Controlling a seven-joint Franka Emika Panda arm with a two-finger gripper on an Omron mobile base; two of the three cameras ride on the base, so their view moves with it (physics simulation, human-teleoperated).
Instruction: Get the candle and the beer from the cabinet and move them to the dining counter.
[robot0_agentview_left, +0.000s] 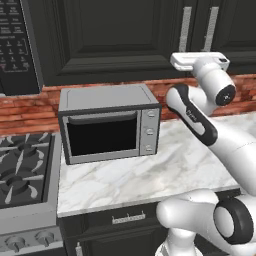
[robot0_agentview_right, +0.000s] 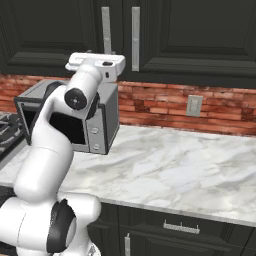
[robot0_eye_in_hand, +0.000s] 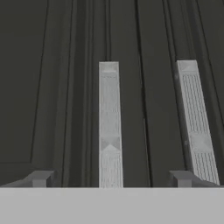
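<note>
Facing the cabinet (robot0_eye_in_hand: 52, 87) at close range, with doors shut and two long silver bar handles running up the middle of the hand view. Lining up on the left handle (robot0_eye_in_hand: 109, 127), sitting near the centre of that frame between the finger tips, while the right handle (robot0_eye_in_hand: 195, 127) is standing toward the right edge. Holding the gripper (robot0_eye_in_hand: 109, 177) spread as wide as it goes, with nothing between the jaws and nothing touched yet, judging by the clear gap on either side of the bar. Keeping the jaws wide presumably to let the handle slip in between before closing.

Raising the hand high in the upper right of the left base view (robot0_agentview_left: 200, 62), level with the lower ends of the handles (robot0_agentview_left: 186, 22), and in the upper left of the right base view (robot0_agentview_right: 95, 64), just below the same pair (robot0_agentview_right: 106, 30). Reaching over the marble counter (robot0_agentview_left: 165, 170) and above the toaster oven (robot0_agentview_left: 107, 122), hence the arm bending steeply upward.

Hiding the candle and the beer, presumably behind those closed doors; not possible to tell which side. Judging the step in hand as the approach to a door pull, with both items not yet fetched.
</note>
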